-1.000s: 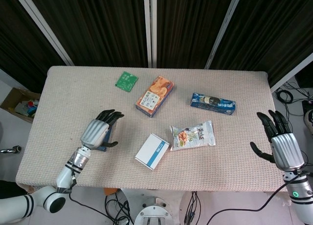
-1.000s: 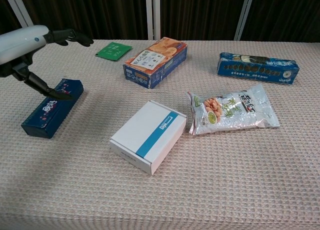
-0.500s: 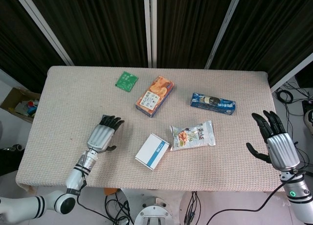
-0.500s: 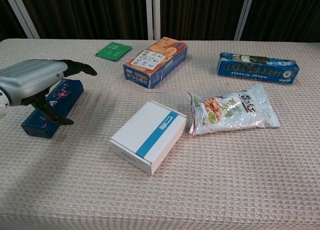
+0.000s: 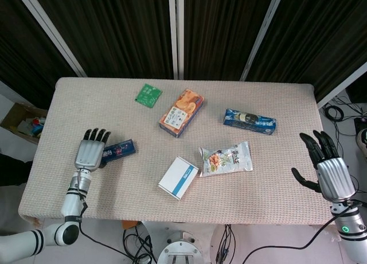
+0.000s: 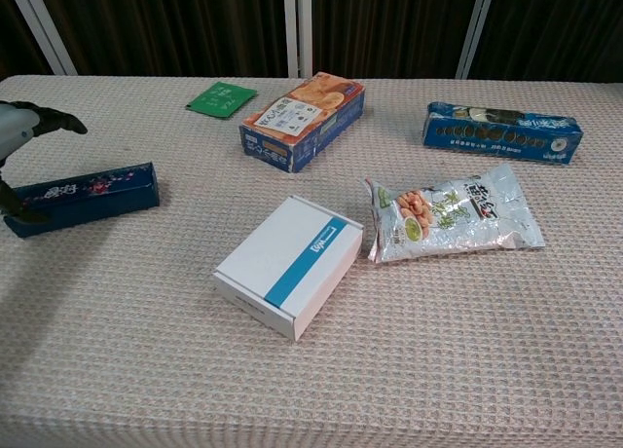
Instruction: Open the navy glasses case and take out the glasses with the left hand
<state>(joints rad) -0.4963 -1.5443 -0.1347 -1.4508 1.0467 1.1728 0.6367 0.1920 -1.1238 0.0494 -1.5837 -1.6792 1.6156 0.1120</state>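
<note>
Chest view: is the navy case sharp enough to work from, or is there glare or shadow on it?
Chest view: the navy case is sharp and evenly lit, no glare, with only a soft shadow beneath it; the left hand is cut off by the frame edge. Head view: the case is small but clear.

Landmark: white box with blue stripe (image 5: 178, 177), lying flat on the woven table cover (image 5: 269, 183). Just beside it on the right, not touching, a snack bag (image 5: 225, 158) lies flat. Beyond the box, toward the curtains, an orange biscuit box (image 5: 181, 112) lies at an angle. Further from the white box, past the orange one and to its left, a small green packet (image 5: 148, 94). Beyond the snack bag, well right of the white box, a long blue cookie package (image 5: 249, 121)
</note>
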